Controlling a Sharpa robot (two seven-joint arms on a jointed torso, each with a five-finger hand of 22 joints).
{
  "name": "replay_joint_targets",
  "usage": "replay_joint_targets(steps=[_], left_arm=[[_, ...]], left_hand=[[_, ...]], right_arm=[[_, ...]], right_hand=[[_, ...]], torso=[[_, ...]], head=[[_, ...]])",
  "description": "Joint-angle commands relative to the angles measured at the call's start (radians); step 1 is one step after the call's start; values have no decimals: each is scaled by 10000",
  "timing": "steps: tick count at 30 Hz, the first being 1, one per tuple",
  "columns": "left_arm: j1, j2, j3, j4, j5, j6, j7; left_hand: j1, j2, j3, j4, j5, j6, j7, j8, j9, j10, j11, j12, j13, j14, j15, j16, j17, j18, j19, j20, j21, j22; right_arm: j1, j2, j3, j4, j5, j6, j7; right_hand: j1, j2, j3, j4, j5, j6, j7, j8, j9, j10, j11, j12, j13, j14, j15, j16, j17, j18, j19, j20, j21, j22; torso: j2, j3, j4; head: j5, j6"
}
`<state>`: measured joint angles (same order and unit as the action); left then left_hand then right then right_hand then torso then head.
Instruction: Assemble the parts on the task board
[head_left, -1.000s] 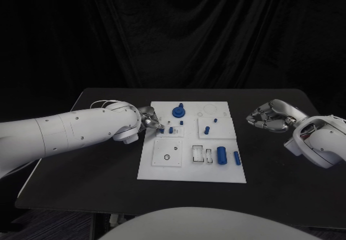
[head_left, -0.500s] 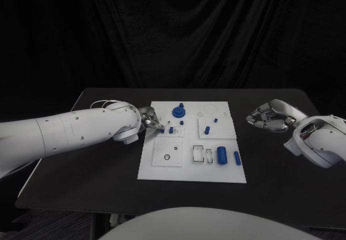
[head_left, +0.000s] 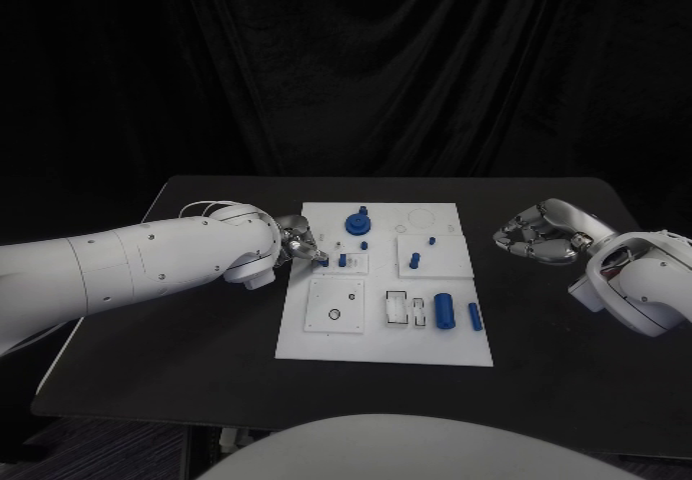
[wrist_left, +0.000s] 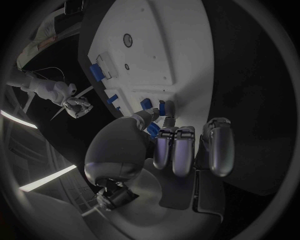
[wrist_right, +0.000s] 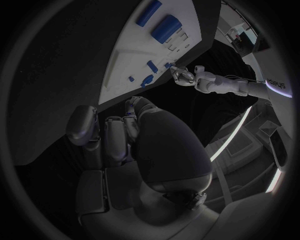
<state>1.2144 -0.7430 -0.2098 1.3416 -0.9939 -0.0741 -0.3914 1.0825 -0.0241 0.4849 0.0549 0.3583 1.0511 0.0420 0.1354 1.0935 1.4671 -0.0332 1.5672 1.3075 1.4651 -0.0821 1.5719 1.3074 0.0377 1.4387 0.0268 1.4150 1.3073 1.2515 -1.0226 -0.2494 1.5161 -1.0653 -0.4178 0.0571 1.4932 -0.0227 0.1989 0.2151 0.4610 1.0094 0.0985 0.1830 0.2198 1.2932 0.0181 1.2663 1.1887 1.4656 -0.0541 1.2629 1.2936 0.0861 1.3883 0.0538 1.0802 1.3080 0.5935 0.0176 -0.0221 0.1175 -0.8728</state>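
The task board (head_left: 382, 330) is lying at the centre of the black tabletop (head_left: 173, 340), long axis running 12 to 6 o'clock. The left hand (head_left: 300, 243) is sitting at the board's 9 o'clock edge, its fingertips (wrist_left: 164, 107) reaching onto the small raised plate there. In the left wrist view the fingertips are pressing around a small blue part (wrist_left: 146, 103); whether that part is pinched or merely touched cannot be told. The right hand (head_left: 537, 235) is hovering over bare tabletop at the board's 3 o'clock side, well apart from it, fingers curled inward, gripping nothing.

Other blue parts: a round knobbed piece (head_left: 356, 219) near 12 o'clock, a short peg (head_left: 414, 261) on the 2 o'clock plate, a thick cylinder (head_left: 443, 311) and a slim bar (head_left: 473, 316) lying toward 5 o'clock.

Judgement: the step in hand is seating the small part at the left plate. To do this well, the fingertips should be keeping the part upright over its socket, pressing straight down without dragging sideways, and the wrist should be staying clear of the neighbouring peg. Risk: the part tipping or skidding off the plate edge.
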Motion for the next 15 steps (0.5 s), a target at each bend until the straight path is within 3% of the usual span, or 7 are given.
replay_joint_targets(steps=[1, 10, 15], left_arm=[[-50, -1, -12, 19, 48, 230, -66], [-60, 23, -13, 2, 49, 292, -30], [-71, 27, -13, 1, 49, 303, -5]], left_hand=[[46, 89, 46, 0, 60, 14, -92, 52, 6, 1037, -73, 36, 2633, 1057, -94, -11, 2634, 172, -31, -41, -38, 998], [32, 91, 47, 7, 57, 8, -85, 50, 7, 1037, -69, 36, 2633, 1057, -93, -11, 2634, 186, -65, -41, -81, 957], [-59, 110, 28, 51, -226, -2, -78, 62, 20, 1037, -55, 36, 2633, 1057, -81, -11, 2634, 182, -59, -33, -88, 968]], right_arm=[[-27, -1, 6, -6, -50, 53, -179], [-30, 29, 6, -23, -50, 85, -204], [-31, 30, 6, -21, -50, 96, -212]], right_hand=[[-77, 39, 59, -24, 39, -64, 26, -39, 11, -31, 6, -37, -9, 208, 40, -40, 4, 196, -63, 26, -66, 190], [-103, 27, 80, -20, 79, -61, 26, -45, 18, -41, 6, -47, -23, 203, 43, -59, -13, 202, -70, 31, -96, 182], [-103, 27, 80, -20, 79, -61, 26, -45, 18, -41, 6, -47, -23, 203, 43, -59, -13, 202, -70, 31, -96, 182]], torso=[[-4, -3, 2], [5, -4, -1], [0, 1, 1]], head=[[2, 2], [31, 2], [15, 2]])
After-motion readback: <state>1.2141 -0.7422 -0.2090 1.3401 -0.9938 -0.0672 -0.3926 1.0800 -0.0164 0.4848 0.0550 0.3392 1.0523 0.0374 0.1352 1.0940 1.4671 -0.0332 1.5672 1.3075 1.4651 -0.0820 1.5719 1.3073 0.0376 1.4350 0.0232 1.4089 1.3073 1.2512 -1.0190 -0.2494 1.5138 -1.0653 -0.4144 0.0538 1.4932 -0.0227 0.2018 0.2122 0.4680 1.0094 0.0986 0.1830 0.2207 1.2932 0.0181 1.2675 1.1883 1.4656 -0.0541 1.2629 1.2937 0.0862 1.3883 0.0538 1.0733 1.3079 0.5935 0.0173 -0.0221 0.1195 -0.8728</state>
